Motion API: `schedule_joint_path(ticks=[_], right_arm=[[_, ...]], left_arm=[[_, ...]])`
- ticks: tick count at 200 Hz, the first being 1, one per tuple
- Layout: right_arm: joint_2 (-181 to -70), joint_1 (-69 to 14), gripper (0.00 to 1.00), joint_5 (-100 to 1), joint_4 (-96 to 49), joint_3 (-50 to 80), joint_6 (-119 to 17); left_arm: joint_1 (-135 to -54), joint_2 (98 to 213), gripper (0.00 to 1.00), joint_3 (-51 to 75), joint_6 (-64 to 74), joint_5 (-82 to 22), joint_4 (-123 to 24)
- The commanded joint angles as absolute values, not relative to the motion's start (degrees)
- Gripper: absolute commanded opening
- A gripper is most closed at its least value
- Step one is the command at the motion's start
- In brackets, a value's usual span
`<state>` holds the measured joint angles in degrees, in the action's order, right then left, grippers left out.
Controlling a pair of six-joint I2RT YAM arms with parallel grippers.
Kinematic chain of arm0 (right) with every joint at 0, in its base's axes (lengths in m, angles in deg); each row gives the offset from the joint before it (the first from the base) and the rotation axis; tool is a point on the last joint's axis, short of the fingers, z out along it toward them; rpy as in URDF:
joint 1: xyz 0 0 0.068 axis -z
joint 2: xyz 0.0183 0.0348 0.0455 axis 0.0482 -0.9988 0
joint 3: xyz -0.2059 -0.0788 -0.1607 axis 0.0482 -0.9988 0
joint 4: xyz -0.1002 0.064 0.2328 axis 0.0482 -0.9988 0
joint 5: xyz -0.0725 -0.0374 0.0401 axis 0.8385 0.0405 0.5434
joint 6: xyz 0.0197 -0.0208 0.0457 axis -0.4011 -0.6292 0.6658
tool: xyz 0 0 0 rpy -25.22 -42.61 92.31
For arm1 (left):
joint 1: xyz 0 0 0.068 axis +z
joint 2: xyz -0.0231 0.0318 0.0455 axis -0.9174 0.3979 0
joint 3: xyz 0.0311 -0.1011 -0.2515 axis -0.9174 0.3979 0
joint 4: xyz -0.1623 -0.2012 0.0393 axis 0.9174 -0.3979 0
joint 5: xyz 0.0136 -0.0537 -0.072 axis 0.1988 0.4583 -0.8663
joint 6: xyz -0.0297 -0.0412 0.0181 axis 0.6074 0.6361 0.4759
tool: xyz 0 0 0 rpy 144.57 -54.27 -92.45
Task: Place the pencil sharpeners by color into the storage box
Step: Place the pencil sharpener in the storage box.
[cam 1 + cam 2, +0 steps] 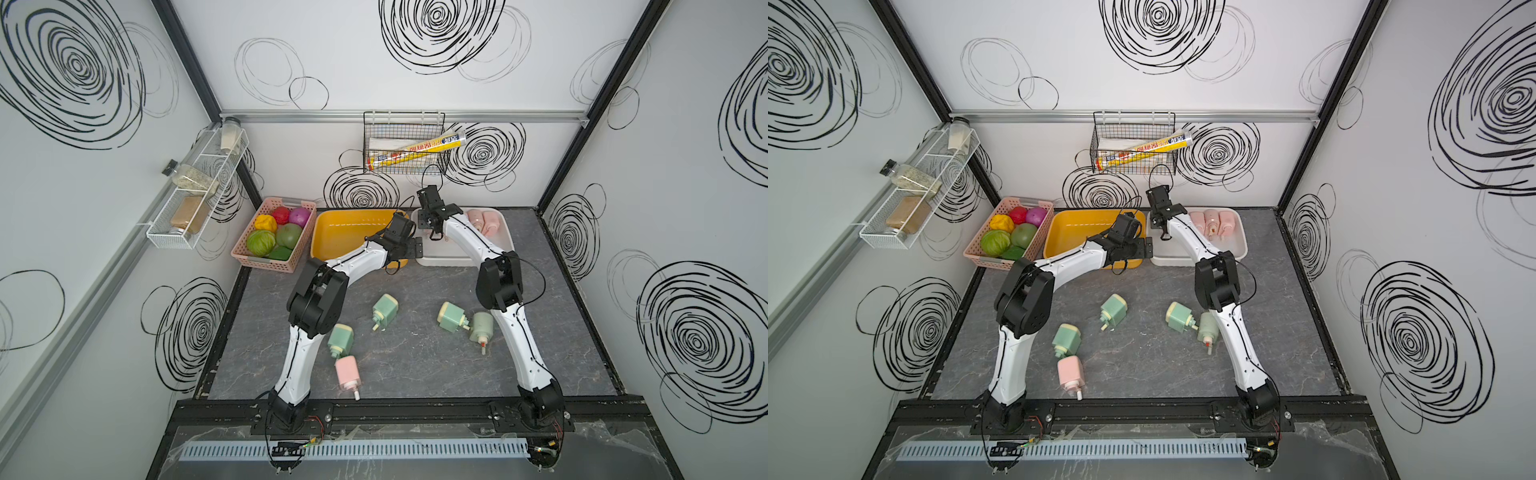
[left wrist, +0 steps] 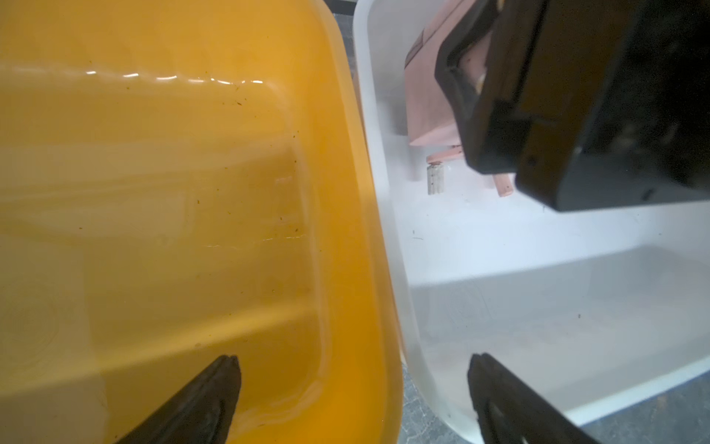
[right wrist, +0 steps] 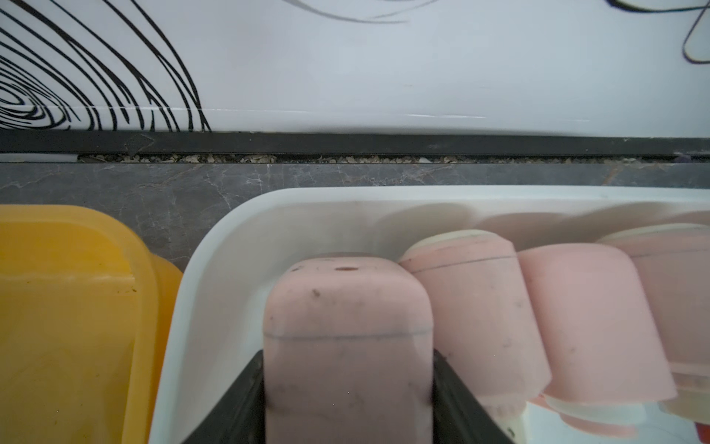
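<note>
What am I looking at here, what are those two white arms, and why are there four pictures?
Those are two robot arms fixed at the front of a grey table, each ending in a pincer. Two pictures look down on the whole scene from overhead. The other two come from cameras on the arms' wrists.

On the table lie four green sharpeners and a loose pink sharpener. At the back stand a basket of toy vegetables, a yellow bin and a white bin with stored pink sharpeners.

The right pincer grips the held pink sharpener at the white bin. The left pincer is open and empty above where the bins meet.
</note>
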<state>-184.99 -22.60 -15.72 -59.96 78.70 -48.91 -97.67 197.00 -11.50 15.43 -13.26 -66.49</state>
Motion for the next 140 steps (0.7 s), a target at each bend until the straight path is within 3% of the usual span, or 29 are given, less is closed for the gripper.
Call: schedule_joint_path(ticks=[1,63,140], right_arm=[[-185.8,-22.6,0.45,-14.5,-58.7,81.0,-47.7],[-187.6,-22.5,0.64,-13.1,-59.6,81.9,-46.1],[-186.4,-22.7,0.73,-13.2,-60.3,82.7,-46.4]], left_arm=[[-97.9,197.9,0.99,-12.4,14.6,-12.5,-66.8],[-97.8,198.9,0.99,-12.2,14.3,-11.9,-67.1],[-97.8,199.4,0.99,-12.6,14.1,-11.6,-67.7]])
